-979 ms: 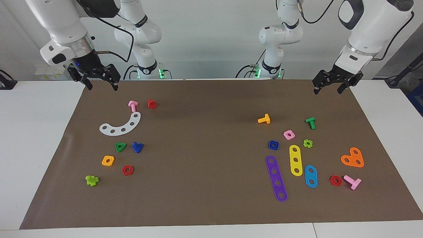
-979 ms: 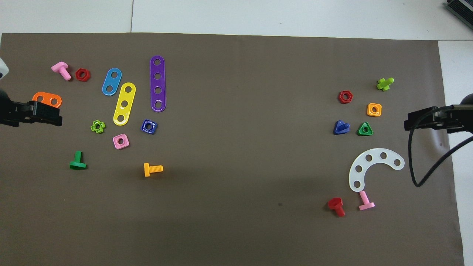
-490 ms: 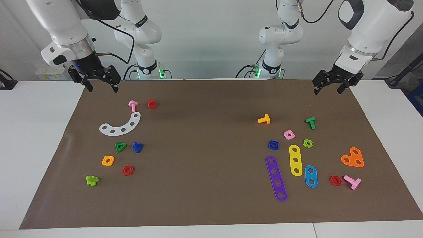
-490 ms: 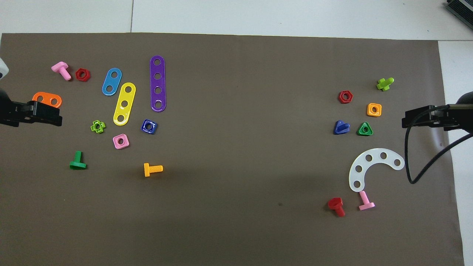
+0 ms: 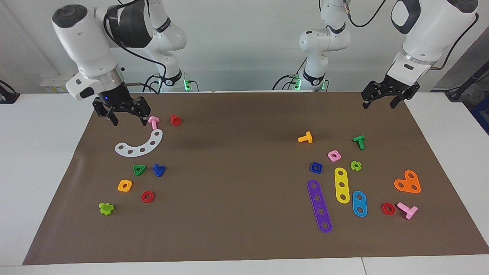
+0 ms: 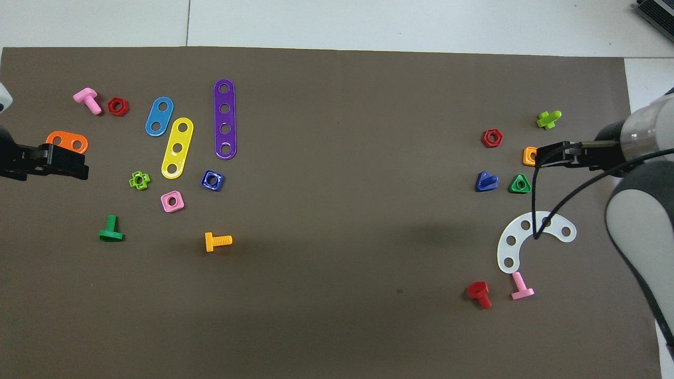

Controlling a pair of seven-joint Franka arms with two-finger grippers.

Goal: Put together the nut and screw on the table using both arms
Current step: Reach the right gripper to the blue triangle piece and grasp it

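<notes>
Right gripper (image 5: 127,116) hangs with its fingers spread and empty over the table (image 5: 237,236) at its own end, above the ground past the white curved plate (image 5: 140,145), near the orange square nut. The screw (image 5: 158,169) lies on the mat farther from the robots than that plate, just beside the green triangular nut (image 5: 139,170), and toward the table's middle from the gripper. Seen from overhead its stubby shaft points roughly toward the green nut (so the head faces the open centre). That arm is clearly the closer one. The nut (image 5: 316,167) sits flat at the left arm's end, near the purple strip (image 5: 319,206) and the pink square nut (image 5: 334,155). Left gripper (image 5: 382,98) waits, parted and empty, over the mat's left end, well apart from it. Plenty of bare mat in the middle for joining.
</notes>
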